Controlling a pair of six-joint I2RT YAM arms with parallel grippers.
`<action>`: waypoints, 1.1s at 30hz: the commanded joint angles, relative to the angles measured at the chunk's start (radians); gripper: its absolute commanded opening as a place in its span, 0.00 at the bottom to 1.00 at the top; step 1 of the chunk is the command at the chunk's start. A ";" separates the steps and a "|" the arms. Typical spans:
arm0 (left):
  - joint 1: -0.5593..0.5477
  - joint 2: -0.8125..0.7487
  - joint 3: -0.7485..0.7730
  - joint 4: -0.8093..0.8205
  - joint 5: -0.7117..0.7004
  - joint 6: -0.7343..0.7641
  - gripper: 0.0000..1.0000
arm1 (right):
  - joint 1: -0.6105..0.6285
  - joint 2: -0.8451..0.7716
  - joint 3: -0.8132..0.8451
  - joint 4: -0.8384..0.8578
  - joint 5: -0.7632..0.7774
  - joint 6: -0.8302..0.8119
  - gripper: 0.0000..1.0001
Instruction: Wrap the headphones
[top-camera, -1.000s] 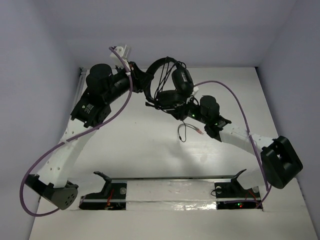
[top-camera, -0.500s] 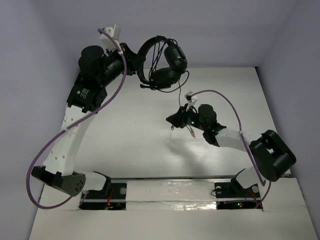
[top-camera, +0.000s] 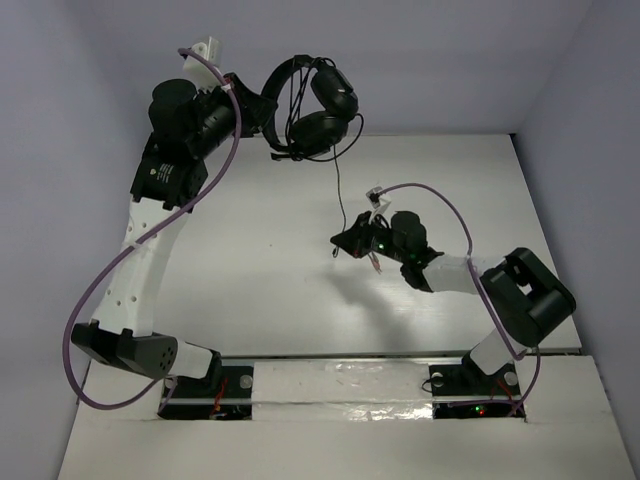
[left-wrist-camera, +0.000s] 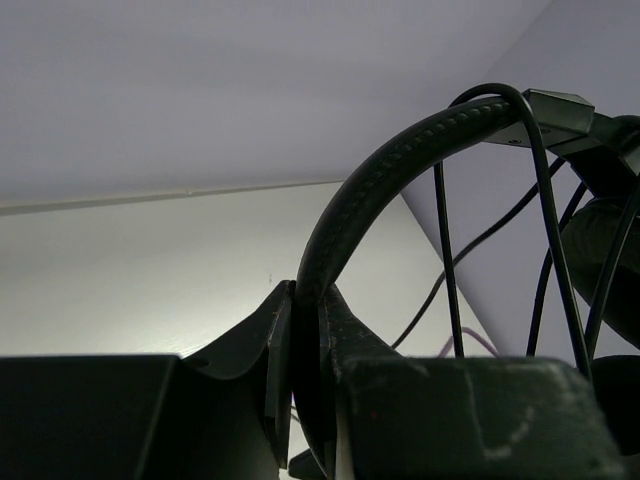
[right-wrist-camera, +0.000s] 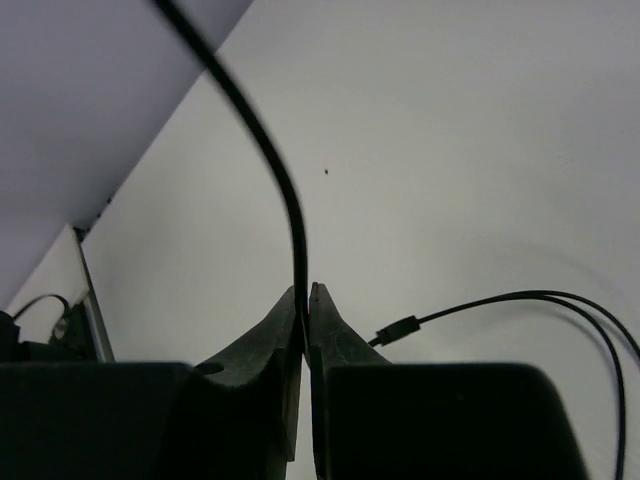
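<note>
The black headphones (top-camera: 318, 105) hang in the air at the back of the table, with cable turns wound across the headband (left-wrist-camera: 400, 165). My left gripper (top-camera: 268, 112) is shut on the headband, also seen in the left wrist view (left-wrist-camera: 306, 300). The thin black cable (top-camera: 340, 185) runs down from the earcups to my right gripper (top-camera: 345, 243), which is shut on it near the table's middle. In the right wrist view the cable (right-wrist-camera: 270, 160) rises from between my right gripper's (right-wrist-camera: 305, 292) closed jaws. The cable's plug end (right-wrist-camera: 398, 329) dangles beside my right gripper.
Purple robot cables (top-camera: 160, 235) loop along both arms. The white table (top-camera: 250, 280) is walled at the back and sides. A rail with two black brackets (top-camera: 340, 365) runs along the near edge.
My left arm has lifted the headphones up and back to the left. My right gripper has moved down toward the table, and the cable now hangs stretched between the two.
</note>
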 joint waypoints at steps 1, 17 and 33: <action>0.004 -0.034 0.013 0.126 0.037 -0.056 0.00 | -0.005 0.040 0.058 0.084 -0.016 0.012 0.05; 0.004 0.006 -0.105 0.199 -0.455 -0.022 0.00 | 0.183 -0.138 0.081 -0.305 0.221 -0.031 0.00; -0.154 0.145 -0.355 0.296 -0.844 0.045 0.00 | 0.430 -0.302 0.473 -1.154 0.519 -0.193 0.00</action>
